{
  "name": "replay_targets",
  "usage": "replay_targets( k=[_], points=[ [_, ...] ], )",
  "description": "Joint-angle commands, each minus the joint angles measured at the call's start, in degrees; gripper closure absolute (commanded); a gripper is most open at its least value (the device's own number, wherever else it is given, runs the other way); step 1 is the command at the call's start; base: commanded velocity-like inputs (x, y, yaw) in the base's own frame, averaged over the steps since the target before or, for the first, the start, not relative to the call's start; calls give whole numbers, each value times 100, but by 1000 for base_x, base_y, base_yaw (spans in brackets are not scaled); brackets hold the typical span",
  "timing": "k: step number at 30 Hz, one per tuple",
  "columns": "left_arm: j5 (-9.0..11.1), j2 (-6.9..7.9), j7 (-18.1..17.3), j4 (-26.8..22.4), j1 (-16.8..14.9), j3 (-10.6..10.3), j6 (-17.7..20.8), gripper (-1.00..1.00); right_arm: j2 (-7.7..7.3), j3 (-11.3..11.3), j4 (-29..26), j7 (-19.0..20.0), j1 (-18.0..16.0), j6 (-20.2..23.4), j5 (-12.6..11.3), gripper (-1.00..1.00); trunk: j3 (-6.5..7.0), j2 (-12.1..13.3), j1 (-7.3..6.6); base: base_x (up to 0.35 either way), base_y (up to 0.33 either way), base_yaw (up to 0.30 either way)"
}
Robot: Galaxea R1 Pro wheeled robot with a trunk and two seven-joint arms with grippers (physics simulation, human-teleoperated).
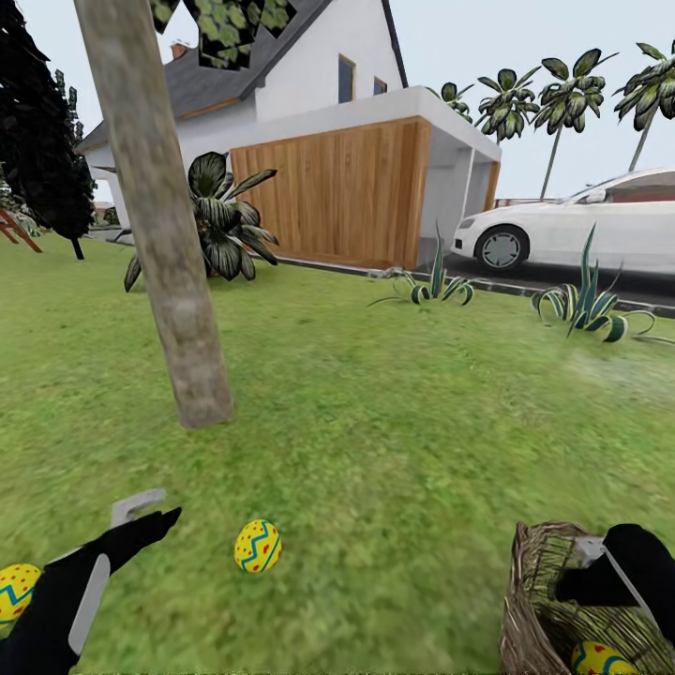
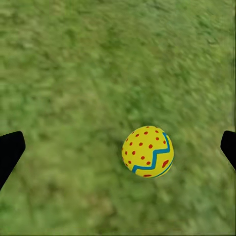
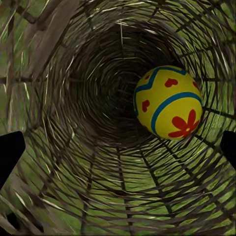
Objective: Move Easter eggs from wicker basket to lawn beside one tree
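One egg (image 3: pixel 168 102) is lying inside the wicker basket (image 1: pixel 539 600); right gripper (image 3: pixel 118 147), fingers spread wide and empty, is reaching in and should centre on it before closing

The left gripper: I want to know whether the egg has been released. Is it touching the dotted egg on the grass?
Apart. In the left wrist view the dotted egg lies on the lawn, with grass showing between it and both fingertips of the open left gripper.
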Motion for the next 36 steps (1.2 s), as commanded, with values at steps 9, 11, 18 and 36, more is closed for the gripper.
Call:
replay_targets(
  k=[9, 11, 18, 36],
  points=[
    [48, -136, -53, -25, -3, -35, 20, -100, -22, -343, -4, 79, -3, -349, 31, -100, -60, -124, 65, 0, 0, 0],
    [46, -137, -51, -17, -3, -35, 20, -100, -20, -445, 0, 80, -3, -395, 34, -100, -60, -124, 65, 0, 0, 0],
    [30, -284, -66, 134, -3, -36, 20, -100, 6, -469, 3, 25, -3, -375, 103, -100, -60, -124, 65, 0, 0, 0],
    [17, -353, -33, 491, -3, -62, 11, -100, -45, -503, 11, 19, -3, -352, 98, -100, -408, -418, 245, 0, 0, 0]
  ],
)
